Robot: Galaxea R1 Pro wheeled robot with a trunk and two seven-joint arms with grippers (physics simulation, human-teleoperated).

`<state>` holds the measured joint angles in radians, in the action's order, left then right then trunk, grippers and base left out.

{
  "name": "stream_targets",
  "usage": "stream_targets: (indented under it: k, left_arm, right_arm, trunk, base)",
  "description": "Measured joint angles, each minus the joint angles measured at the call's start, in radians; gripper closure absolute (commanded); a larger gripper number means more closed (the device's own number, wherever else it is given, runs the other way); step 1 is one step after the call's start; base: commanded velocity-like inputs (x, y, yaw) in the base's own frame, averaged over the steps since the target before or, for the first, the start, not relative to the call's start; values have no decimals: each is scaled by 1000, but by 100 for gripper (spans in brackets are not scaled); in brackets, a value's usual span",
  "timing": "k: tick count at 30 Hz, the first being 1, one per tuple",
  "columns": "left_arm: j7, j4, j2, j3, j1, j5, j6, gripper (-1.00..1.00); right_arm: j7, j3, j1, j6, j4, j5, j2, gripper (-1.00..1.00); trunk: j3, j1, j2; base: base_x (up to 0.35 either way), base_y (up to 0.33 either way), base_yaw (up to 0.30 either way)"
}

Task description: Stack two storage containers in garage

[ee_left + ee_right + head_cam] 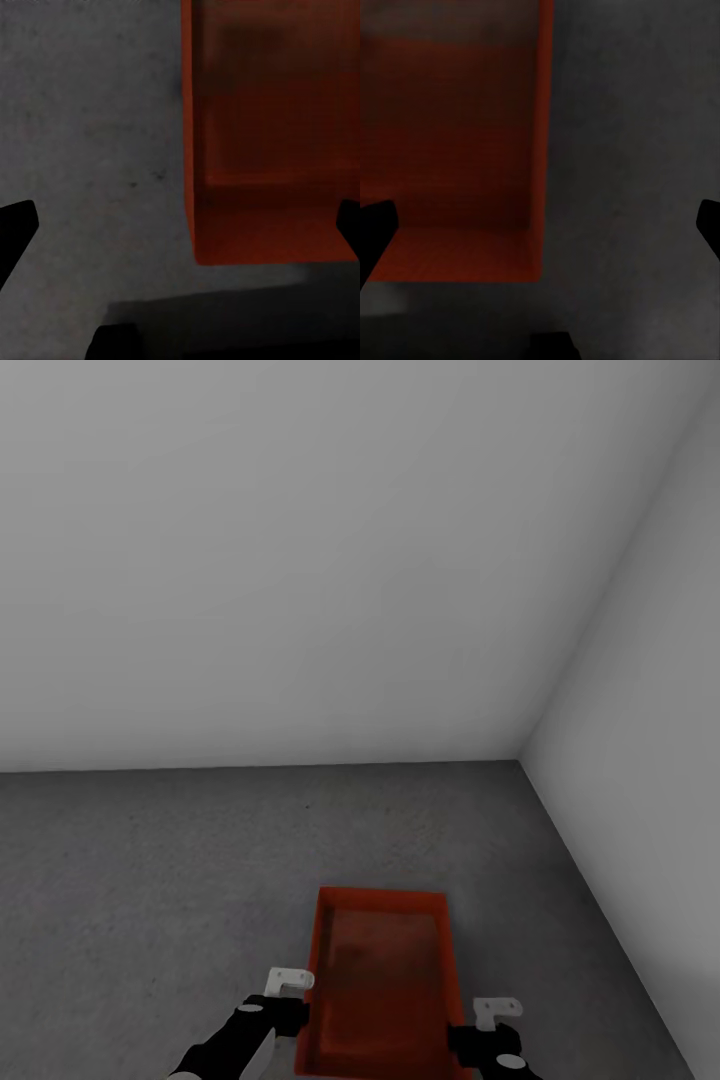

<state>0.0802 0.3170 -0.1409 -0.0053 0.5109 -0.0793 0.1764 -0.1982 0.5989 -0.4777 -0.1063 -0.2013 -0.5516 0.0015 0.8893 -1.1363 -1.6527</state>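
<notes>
One orange-red storage container (380, 980) lies on the dark grey garage floor (150, 880), long side pointing at the wall ahead. My left gripper (283, 1010) hangs at its left long wall and my right gripper (487, 1040) at its right long wall. In the left wrist view the left gripper (180, 225) is open, its dark fingertips (16, 225) far apart, with the container's wall (189, 150) between them. In the right wrist view the right gripper (540, 225) is open in the same way over the other wall (544, 150). Neither touches the container as far as I can see.
Two plain white walls (300, 560) meet in a corner (520, 760) ahead and to the right. The right wall (650, 760) runs close past the container. Bare concrete stretches to the left and ahead.
</notes>
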Motion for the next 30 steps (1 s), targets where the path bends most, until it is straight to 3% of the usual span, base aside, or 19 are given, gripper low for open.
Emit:
stream_targets:
  k: [30]
  left_arm:
    - [-2,0,0,0,0,0,2,-100]
  right_arm:
    - [-2,0,1,-5,0,0,2,-100]
  trunk:
    - [0,0,0]
  base:
    - [0,0,0]
